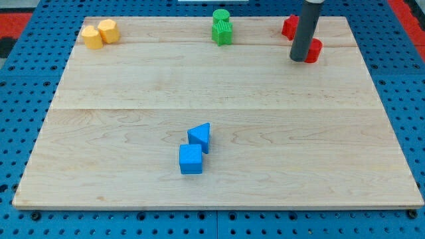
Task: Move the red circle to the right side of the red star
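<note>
Blocks sit on a wooden board (219, 93) that lies on a blue table with holes (20, 93). My tip (299, 59) is near the view's top right. It is the bottom end of a dark rod, so it has no fingers to spread or pinch.

A red block (313, 50) peeks out just to the right of my tip. The rod hides only a small part of it, but I cannot be sure whether my tip is touching it. Another red block (289, 26) sits a bit higher and to the left, partly behind the rod. Its shape has points, so it is the star, and the one by my tip is the circle.

Two green blocks (222, 27) stand close together at the top middle. Two yellow blocks (100, 34) touch at the top left. Lower down, near the middle, a blue triangle (200, 137) sits right above a blue cube (190, 159).
</note>
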You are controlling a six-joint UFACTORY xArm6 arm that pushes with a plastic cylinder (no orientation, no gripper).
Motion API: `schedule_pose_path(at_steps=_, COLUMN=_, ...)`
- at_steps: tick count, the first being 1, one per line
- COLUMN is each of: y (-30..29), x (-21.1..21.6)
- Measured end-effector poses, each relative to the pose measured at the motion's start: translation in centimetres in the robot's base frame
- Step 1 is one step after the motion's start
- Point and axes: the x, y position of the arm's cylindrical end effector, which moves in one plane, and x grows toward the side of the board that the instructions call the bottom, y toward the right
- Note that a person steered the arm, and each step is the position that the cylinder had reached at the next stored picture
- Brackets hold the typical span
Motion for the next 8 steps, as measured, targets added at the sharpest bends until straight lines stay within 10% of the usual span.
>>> schedule_pose_path(at_steps=8, y=6.9, x=-9.6)
